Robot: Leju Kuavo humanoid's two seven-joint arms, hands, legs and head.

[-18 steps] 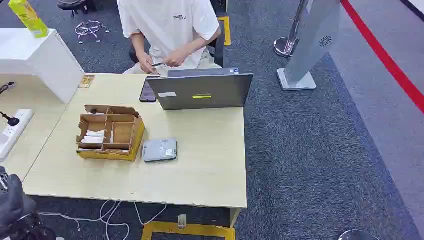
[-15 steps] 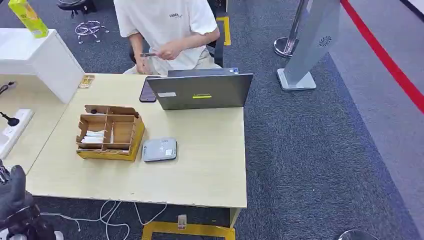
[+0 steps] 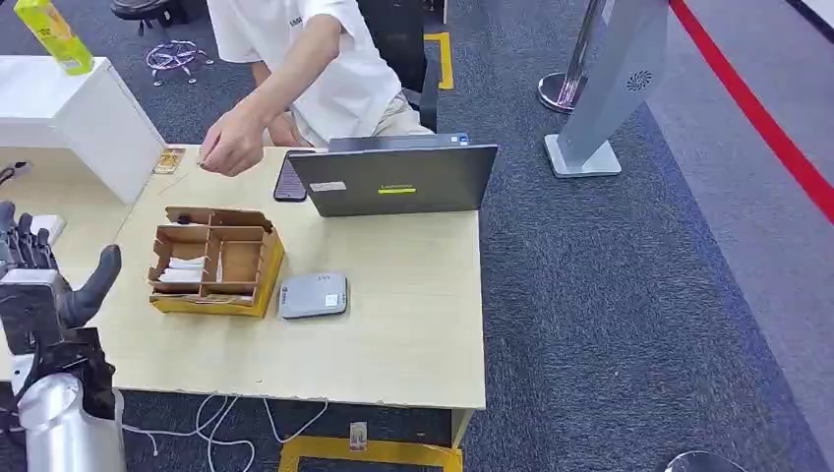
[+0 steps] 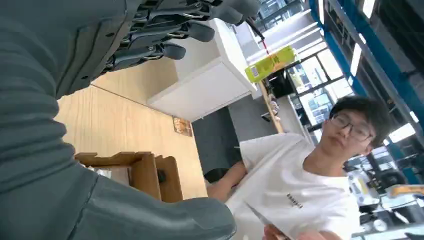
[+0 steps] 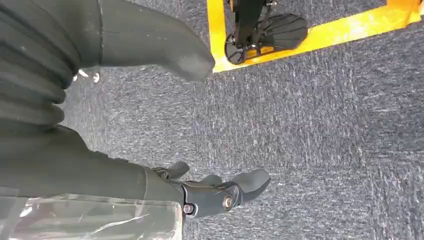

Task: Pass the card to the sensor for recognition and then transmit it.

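- Left hand raised over the near-left edge of the table, fingers and thumb spread wide, holding nothing, touching nothing.
- Right hand hanging over grey carpet, thumb and fingers apart, empty.
- One thin card pinched in the person's hand, held above the far-left part of the table, between the white box and the laptop.
- One grey sensor lying flat on the table, just beside the cardboard organiser, well apart from the card.
- One organiser, several compartments, white cards in a near one.
- One laptop, lid up, back facing the robot; one dark phone just beside it.
- One green carton on top of the white box.
- Organiser standing between left hand and sensor.
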